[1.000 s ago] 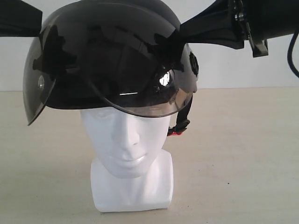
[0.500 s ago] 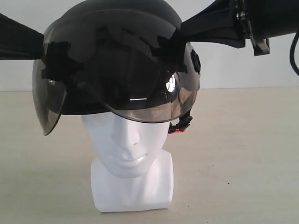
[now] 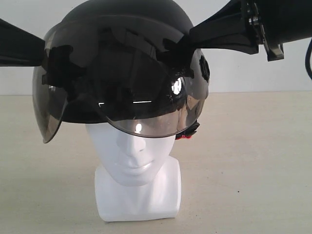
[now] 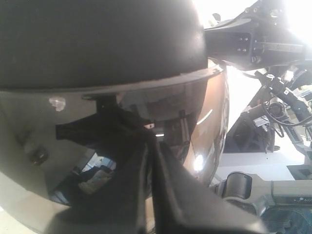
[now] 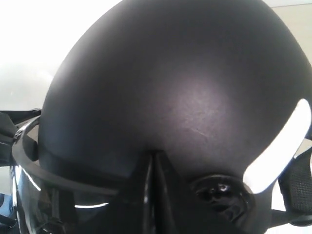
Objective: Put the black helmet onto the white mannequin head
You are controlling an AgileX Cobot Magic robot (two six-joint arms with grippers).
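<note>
The black helmet point(image 3: 126, 48) sits low over the top of the white mannequin head point(image 3: 134, 158), and its smoky visor point(image 3: 146, 114) covers the forehead and eyes. My left gripper point(image 3: 54, 66) comes in from the left, shut against the helmet's side at the visor edge. From the upper right, my right gripper point(image 3: 184, 48) presses the other side, shut against the rim. In the left wrist view the gripper point(image 4: 152, 142) meets the helmet point(image 4: 97, 39) at the visor. The right wrist view has the gripper point(image 5: 155, 157) pressed to the shell point(image 5: 170, 83). A bit of red buckle point(image 3: 184, 137) peeks out below the visor.
The mannequin's block base point(image 3: 139, 200) stands on a beige tabletop point(image 3: 253, 170) in front of a pale wall. A black cable point(image 3: 307, 58) hangs at the right edge by the right arm.
The helmet has come down and levelled over the head; the visor now hides the forehead and eyes. The strap and buckle show less. Both grippers keep pressing on the helmet.
</note>
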